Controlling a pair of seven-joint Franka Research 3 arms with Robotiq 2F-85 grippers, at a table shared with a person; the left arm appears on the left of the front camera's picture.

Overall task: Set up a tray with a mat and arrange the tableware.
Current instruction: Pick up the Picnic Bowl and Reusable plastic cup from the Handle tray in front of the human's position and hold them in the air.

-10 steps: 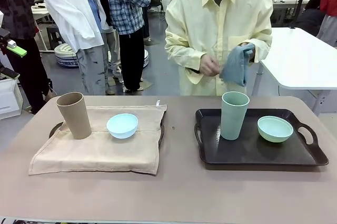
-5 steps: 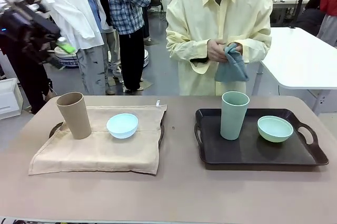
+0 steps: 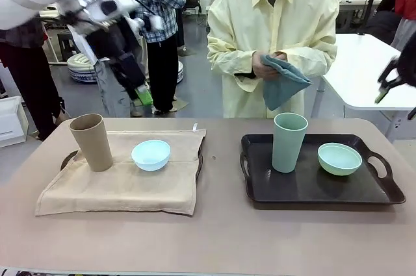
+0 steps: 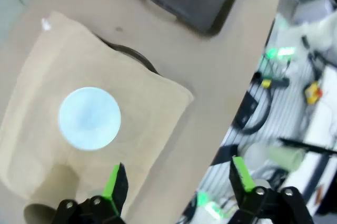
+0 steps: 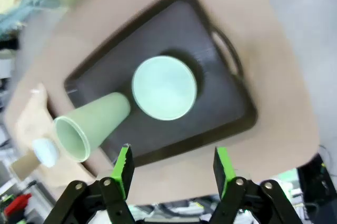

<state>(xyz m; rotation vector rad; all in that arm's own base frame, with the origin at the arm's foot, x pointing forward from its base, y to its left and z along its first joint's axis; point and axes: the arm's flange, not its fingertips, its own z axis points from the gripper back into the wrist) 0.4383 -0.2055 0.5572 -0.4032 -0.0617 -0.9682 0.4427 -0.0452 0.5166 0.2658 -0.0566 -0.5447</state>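
Note:
On the left, a tan mat [image 3: 123,185] covers a tray whose handle [image 3: 67,159] peeks out. A tan cup [image 3: 91,141] and a light blue bowl [image 3: 151,154] stand on the mat. At the right, a dark tray [image 3: 312,188] has no mat and holds a pale green cup [image 3: 288,141] and a pale green bowl [image 3: 339,158]. My left gripper [image 3: 142,94] hangs open, high above the front of the mat. From its wrist the bowl [image 4: 89,118] lies below, left of the left gripper [image 4: 176,179]. My right gripper [image 3: 389,87] is open at the right edge, high over the dark tray [image 5: 221,103].
A person in a yellow shirt stands at the far side of the table, holding a blue-grey cloth [image 3: 283,84] in both hands at chest height. Bare tabletop [image 3: 221,237] runs along the front and between the trays. A white table [image 3: 370,75] stands at the back right.
The left arm has swung in from the far left to above the mat's front edge. The right gripper has entered at the right edge. The person has shifted the cloth between the hands.

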